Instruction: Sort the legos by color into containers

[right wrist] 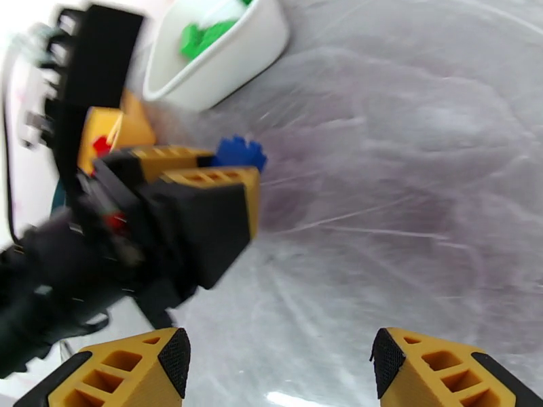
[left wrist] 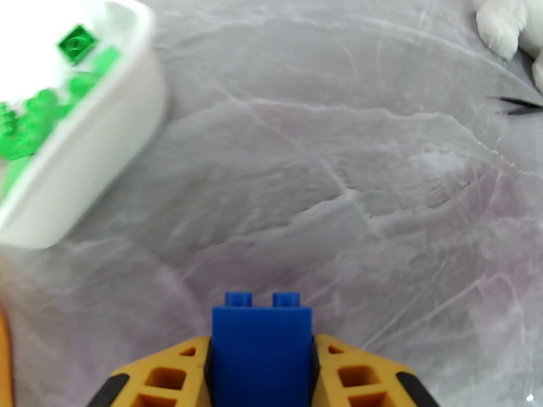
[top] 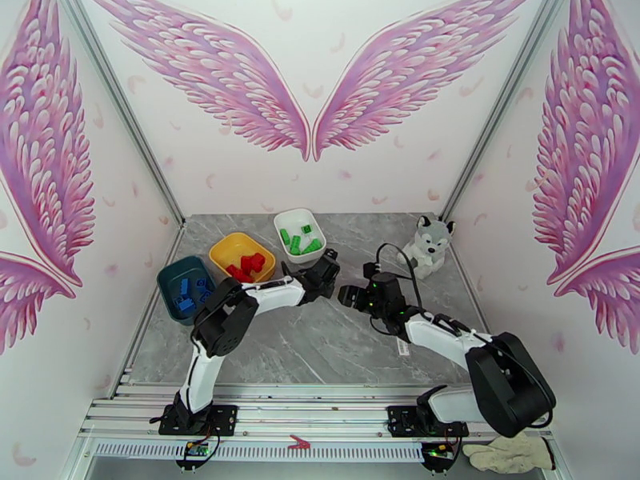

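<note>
My left gripper (left wrist: 261,357) is shut on a blue lego (left wrist: 261,330), held studs-forward just above the grey table. From the top it hovers (top: 326,272) beside the white container (top: 282,222), which holds green legos (top: 298,240). The yellow container (top: 222,248) holds red legos (top: 248,264), and the teal container (top: 170,283) holds blue legos (top: 190,291). My right gripper (right wrist: 278,364) is open with nothing between its fingers. It faces the left gripper (right wrist: 203,191) and the blue lego (right wrist: 239,154) from close by, also seen from above (top: 346,296).
A grey-white plush husky (top: 426,246) sits at the table's back right, its paw visible (left wrist: 506,22) in the left wrist view. A glove (top: 512,454) lies off the table at the front right. Bare marbled table (top: 320,346) stretches in front of both grippers.
</note>
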`<act>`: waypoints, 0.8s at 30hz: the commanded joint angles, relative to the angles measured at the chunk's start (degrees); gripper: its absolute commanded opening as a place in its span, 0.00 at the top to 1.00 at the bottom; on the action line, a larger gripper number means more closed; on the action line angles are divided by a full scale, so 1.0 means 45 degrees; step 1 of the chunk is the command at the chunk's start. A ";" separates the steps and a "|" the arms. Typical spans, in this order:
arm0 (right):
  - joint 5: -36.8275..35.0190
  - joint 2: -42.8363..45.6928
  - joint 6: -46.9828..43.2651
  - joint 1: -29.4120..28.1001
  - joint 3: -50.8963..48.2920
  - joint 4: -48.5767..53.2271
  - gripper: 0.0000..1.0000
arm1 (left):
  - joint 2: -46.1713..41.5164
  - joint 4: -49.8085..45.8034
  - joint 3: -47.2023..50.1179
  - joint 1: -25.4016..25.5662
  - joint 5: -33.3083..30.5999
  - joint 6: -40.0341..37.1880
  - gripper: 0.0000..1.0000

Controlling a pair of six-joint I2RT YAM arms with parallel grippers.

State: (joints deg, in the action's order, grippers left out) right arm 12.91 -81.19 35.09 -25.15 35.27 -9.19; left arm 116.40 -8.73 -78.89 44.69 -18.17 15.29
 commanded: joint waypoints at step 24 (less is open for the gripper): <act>0.1884 -0.4373 -0.0793 -0.3299 0.5249 -0.0748 0.25 | -1.2234 0.1102 1.0674 -0.8891 -0.1406 0.4413 0.69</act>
State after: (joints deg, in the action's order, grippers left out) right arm 20.40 -100.51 32.95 -39.70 57.12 -13.19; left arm 63.83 -3.73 -32.95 7.42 -25.08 32.58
